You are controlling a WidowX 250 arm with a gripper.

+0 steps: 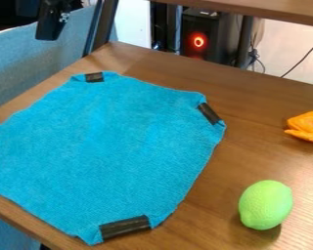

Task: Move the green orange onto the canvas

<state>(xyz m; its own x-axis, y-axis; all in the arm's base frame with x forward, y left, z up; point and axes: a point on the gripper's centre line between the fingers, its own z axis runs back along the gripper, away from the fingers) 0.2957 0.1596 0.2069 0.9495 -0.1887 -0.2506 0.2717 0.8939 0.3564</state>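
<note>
At the upper left, the black gripper [50, 22] hangs high, beyond the far left edge of the table and well away from the fruit. A green, lemon-shaped fruit [265, 204] lies on the bare wood at the lower right. The canvas is a blue cloth [113, 146] spread flat over the left and middle of the table, held down at its corners by black tape. The green fruit is to the right of the cloth, apart from it.
An orange toy chicken wing [306, 127] lies near the right edge on the wooden table [251, 105]. A wooden shelf edge [270, 10] crosses the top right. Behind the table stand a dark metal leg [101, 27] and a black computer case [210, 36] with a red light.
</note>
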